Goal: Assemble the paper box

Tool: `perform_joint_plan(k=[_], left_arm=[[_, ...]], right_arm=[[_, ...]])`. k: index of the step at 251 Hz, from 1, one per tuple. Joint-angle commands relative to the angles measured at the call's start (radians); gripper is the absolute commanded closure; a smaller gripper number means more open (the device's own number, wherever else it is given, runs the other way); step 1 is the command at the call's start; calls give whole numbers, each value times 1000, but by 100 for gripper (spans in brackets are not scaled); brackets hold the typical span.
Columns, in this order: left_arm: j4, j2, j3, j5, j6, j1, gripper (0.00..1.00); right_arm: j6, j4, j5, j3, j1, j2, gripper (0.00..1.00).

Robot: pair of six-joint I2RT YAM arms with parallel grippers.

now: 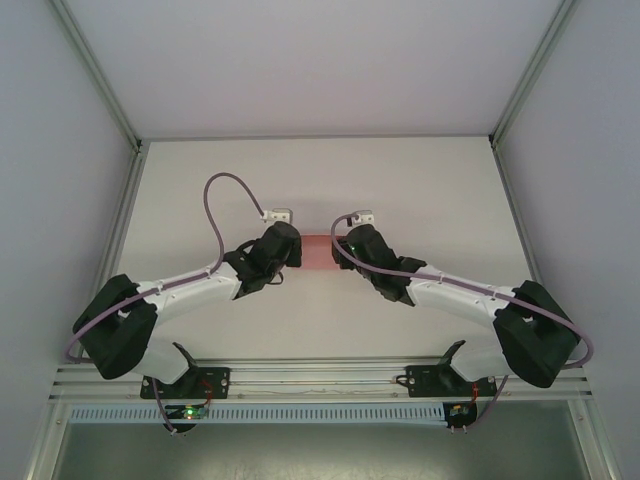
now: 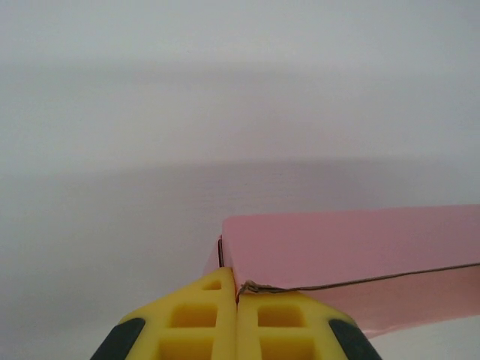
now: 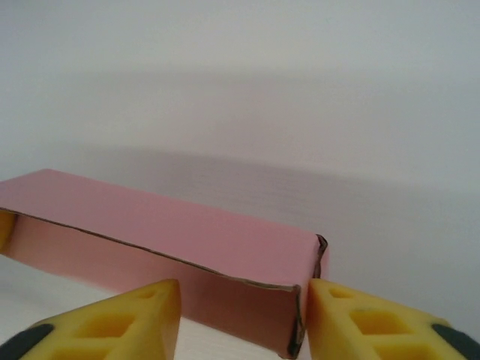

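— White walls (image 1: pixel 300 60) stood round the pale flat table (image 1: pixel 320 180) when we looked from above. Where was the box?

— The long pink paper box of thin card (image 1: pixel 317 252) was held up above the middle of the table, between the two arms. The black left gripper (image 1: pixel 296 252) was at one end and the black right gripper (image 1: pixel 338 250) at the other. I think they came from both sides so the box could not slide away.

— Could you see how they were closed from up there?

— No. The arms hid that, and the ends of the box too.

— What about the left wrist camera?

— The left gripper (image 2: pixel 238 289) had its yellow fingers (image 2: pixel 199 322) pressed tight together, right at the near corner of the paper box (image 2: pixel 337 240). Maybe it nipped a thin edge of card to keep the box steady. I could not tell, because the edge ran in just where the fingers met. The box's far end was cut off.

— And the right wrist camera?

— The right gripper (image 3: pixel 240 296) was spread wide, one yellow finger (image 3: pixel 142 311) on each side of the end of the paper box (image 3: pixel 165 225). I think it was not squeezing. Whether that end was shut, I could not see.
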Motion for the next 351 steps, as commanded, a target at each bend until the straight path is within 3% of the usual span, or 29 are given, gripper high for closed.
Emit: perform_joint_plan(k=[1, 17, 99, 165, 205, 351], left_arm=[[-135, 46, -54, 74, 18, -35, 100], [-144, 48, -47, 64, 25, -36, 100], [-150, 71, -29, 61, 40, -37, 100], [-154, 67, -26, 61, 49, -37, 100], [-154, 67, -24, 61, 51, -37, 100], [-147, 65, -27, 59, 79, -36, 100]], right_arm=[[-1, 29, -89, -6, -7, -25, 48], [6, 29, -93, -14, -18, -41, 37], [16, 11, -118, -51, -92, -116, 20], [56, 30, -130, -11, -153, -82, 20], [89, 24, -155, -22, -196, -54, 25], [148, 12, -244, -63, -265, -17, 31]])
